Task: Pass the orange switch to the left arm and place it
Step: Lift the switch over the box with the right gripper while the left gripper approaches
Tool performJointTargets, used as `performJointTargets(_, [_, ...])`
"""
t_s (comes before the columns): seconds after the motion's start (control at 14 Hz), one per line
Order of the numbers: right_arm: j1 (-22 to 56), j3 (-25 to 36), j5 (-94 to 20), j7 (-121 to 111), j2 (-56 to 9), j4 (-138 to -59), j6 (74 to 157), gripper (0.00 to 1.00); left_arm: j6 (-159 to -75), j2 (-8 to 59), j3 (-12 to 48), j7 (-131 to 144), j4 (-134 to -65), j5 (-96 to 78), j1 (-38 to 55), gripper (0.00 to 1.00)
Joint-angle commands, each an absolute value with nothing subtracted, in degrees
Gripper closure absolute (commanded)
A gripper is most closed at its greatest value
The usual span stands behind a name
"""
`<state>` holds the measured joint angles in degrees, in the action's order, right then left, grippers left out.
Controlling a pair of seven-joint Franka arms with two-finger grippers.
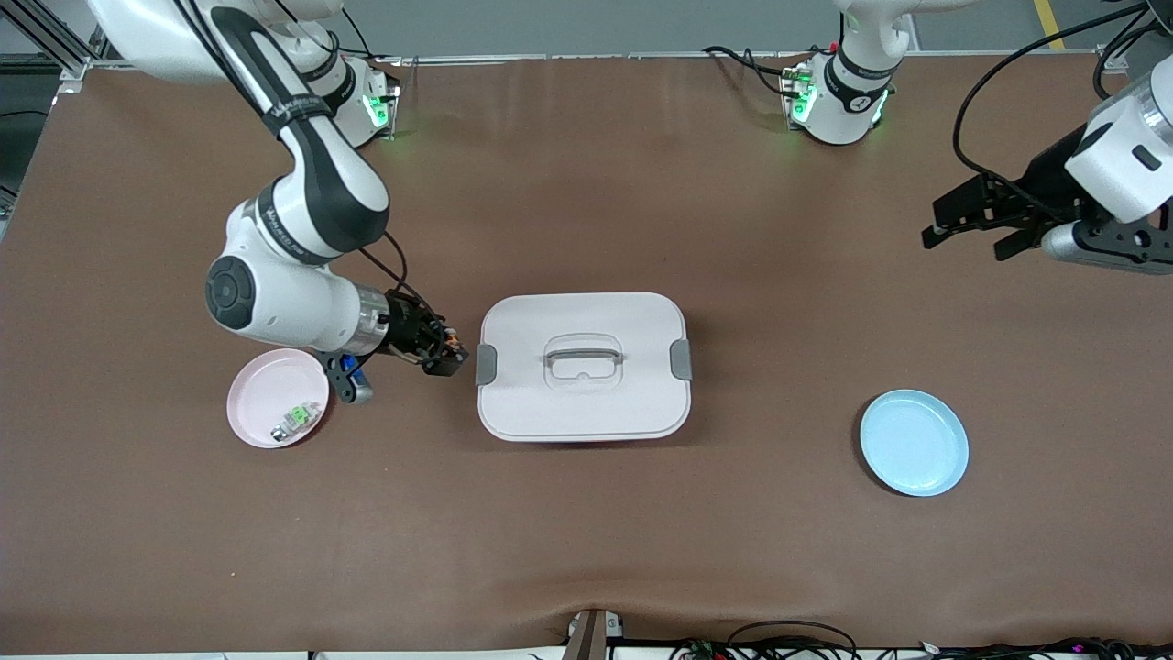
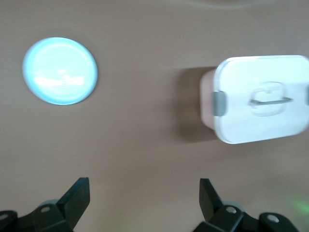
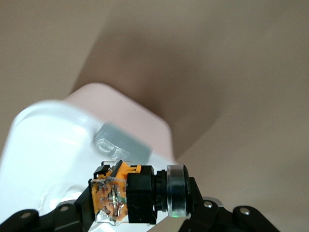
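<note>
Right wrist view has the right gripper (image 3: 140, 212) pinching the orange switch (image 3: 126, 193), a small black block with an orange midsection and a clear ring at one end, carried in the air beside the box (image 1: 583, 367) at the right arm's end, probably to pass it over rather than knock the box. Meanwhile the left gripper (image 1: 979, 222) moves with jaws spread, high over the table near the blue plate (image 1: 914, 443)

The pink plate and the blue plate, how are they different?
The pink plate holds a small green part; the blue plate holds nothing. The pink plate lies toward the right arm's end of the table, the blue plate toward the left arm's end, with the box between them. Both are small and round.
</note>
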<state>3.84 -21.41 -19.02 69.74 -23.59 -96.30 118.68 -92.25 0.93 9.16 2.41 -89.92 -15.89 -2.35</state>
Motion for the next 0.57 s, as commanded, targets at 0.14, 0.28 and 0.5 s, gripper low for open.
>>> performJointTargets(0.14, [9.6,-21.3,-20.1,83.8,-25.0,-87.4,118.0,1.00,-96.7,4.4,11.3,5.1,-87.9,-21.2,1.8,0.00])
performJointTargets(0.28, [11.5,-21.2,-22.0,87.3,-26.3,-85.4,118.4,1.00,-101.4,5.7,12.7,6.0,-87.9,-24.8,2.6,0.00])
performJointTargets(0.5, [14.0,-21.2,-23.3,92.6,-28.3,-82.1,118.7,1.00,-105.4,7.6,12.9,7.2,-88.2,-32.8,4.2,0.00])
